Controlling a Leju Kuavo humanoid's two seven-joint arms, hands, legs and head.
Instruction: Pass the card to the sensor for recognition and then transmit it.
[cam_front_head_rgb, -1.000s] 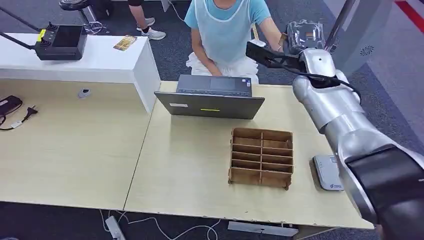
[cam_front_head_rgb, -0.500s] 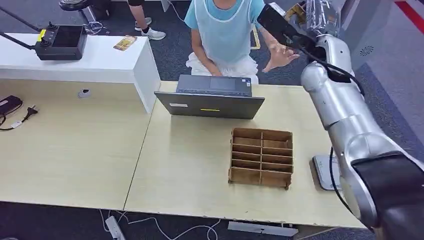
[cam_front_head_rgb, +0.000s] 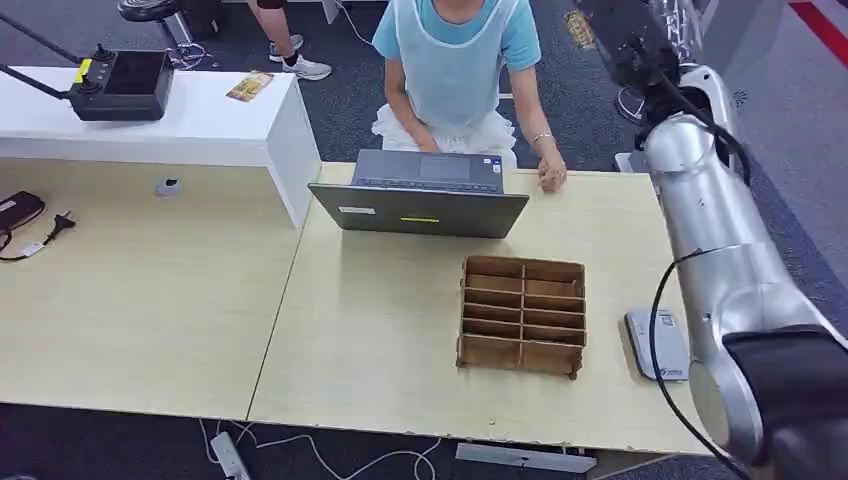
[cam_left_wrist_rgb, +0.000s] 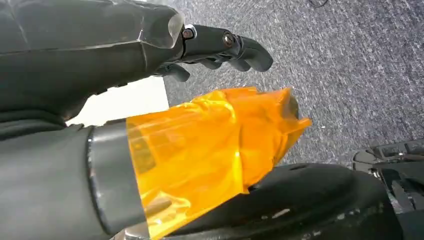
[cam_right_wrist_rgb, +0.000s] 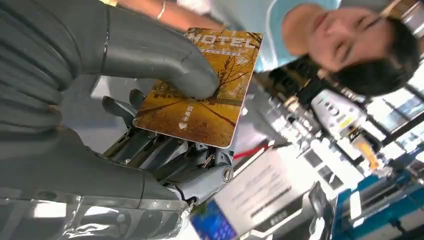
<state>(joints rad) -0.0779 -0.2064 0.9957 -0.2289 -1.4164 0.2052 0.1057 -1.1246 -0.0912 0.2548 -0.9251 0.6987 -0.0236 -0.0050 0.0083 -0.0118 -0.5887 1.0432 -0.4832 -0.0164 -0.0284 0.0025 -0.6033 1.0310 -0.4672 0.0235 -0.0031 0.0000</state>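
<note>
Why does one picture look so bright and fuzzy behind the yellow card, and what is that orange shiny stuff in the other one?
Right wrist view: the card under the right hand's thumb is sharp, while the background is blurred, tilted and washed out by bright light. Left wrist view: crinkled orange film on the left hand glares. Head view: even light, soft shadows on the table.

Office: desks (cam_front_head_rgb: 150, 290), laptop (cam_front_head_rgb: 420, 195), carpeted floor (cam_front_head_rgb: 340, 110).

The light wooden table (cam_front_head_rgb: 380, 330) carries an open laptop (cam_front_head_rgb: 425, 195); a brown wooden divider tray (cam_front_head_rgb: 523, 315) lies nearer; a grey sensor (cam_front_head_rgb: 658, 343) sits beneath the raised right arm, well below its hand.
</note>
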